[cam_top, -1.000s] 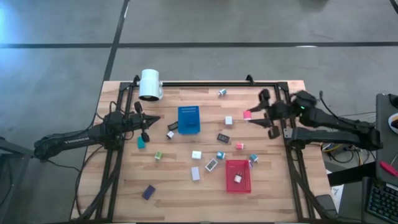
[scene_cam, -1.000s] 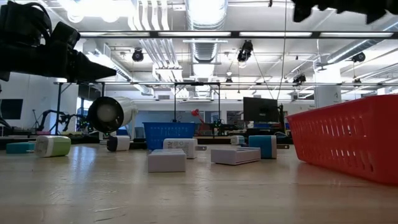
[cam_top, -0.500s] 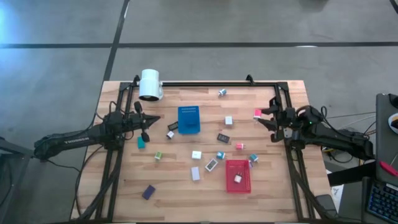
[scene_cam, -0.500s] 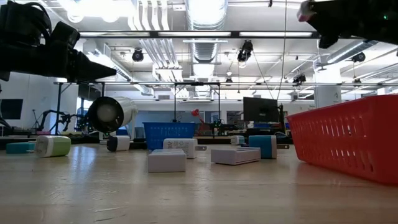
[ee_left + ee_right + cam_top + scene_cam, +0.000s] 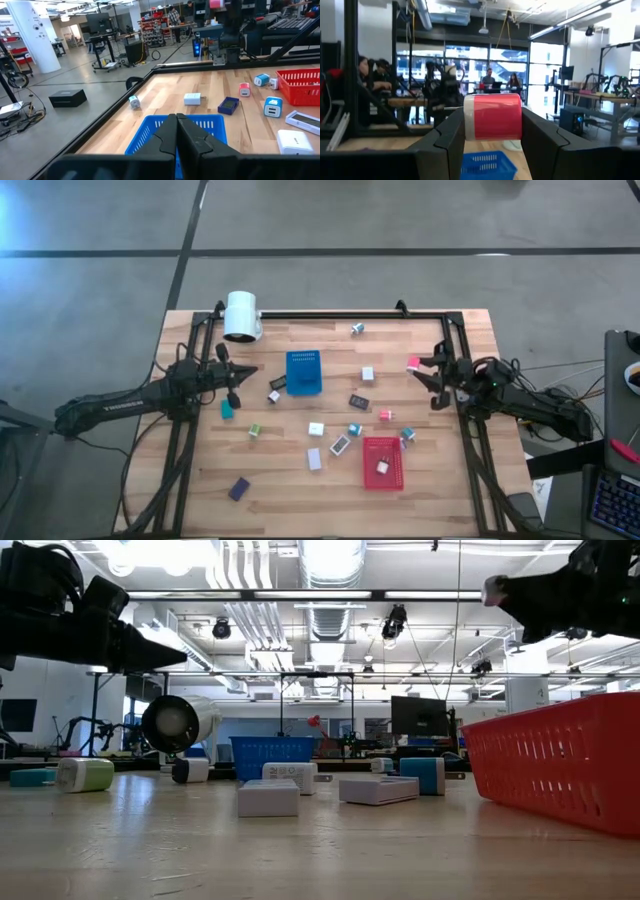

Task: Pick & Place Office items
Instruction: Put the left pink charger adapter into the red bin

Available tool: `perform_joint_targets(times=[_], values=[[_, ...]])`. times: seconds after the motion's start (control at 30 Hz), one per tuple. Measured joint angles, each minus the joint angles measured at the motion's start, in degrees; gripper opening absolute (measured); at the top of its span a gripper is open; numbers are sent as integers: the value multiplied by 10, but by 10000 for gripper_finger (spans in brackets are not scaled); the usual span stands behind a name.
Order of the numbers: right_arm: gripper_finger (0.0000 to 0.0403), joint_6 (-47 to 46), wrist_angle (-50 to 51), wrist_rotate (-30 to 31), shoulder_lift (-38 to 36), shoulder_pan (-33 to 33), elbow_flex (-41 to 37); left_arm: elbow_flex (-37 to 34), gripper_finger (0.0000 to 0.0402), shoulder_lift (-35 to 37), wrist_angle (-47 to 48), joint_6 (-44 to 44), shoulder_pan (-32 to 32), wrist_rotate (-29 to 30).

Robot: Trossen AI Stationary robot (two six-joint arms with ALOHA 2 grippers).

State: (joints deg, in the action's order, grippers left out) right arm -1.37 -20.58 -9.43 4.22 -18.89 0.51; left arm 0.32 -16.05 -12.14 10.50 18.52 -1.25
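Right gripper (image 5: 421, 367) — pink-red block (image 5: 413, 363) clamped — beside table edge (image 5: 492, 350)

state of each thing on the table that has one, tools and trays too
left tool: shut, empty, raised over the table left of the blue tray
right tool: shut on the pink-red block, lifted off the table
blue tray: upright, looks empty
red tray: upright, one small white item inside
white cylinder: lying on its side

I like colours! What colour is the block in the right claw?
Pink-red with a white end, best seen in the right wrist view.
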Motion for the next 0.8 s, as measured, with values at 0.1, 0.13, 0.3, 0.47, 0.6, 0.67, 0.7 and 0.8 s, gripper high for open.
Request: perform_joint_targets(times=[0.1,0.13,0.3,0.47,0.6,0.67,0.7,0.8], values=[[148,22,16,0,4,0,0,0,11,0,-4,0,0,4],[148,25,22,0,6,0,0,0,13,0,-3,0,0,4],[148,27,24,0,8,0,0,0,12,0,-4,0,0,4],[148,28,24,0,8,0,0,0,10,0,-3,0,0,4],[148,28,24,-1,8,0,0,0,12,0,-3,0,0,4],[148,25,23,0,8,0,0,0,11,0,-3,0,0,4],[148,21,20,0,9,0,0,0,11,0,-3,0,0,4],[148,17,29,-7,10,0,19,0,8,0,-3,0,0,4]])
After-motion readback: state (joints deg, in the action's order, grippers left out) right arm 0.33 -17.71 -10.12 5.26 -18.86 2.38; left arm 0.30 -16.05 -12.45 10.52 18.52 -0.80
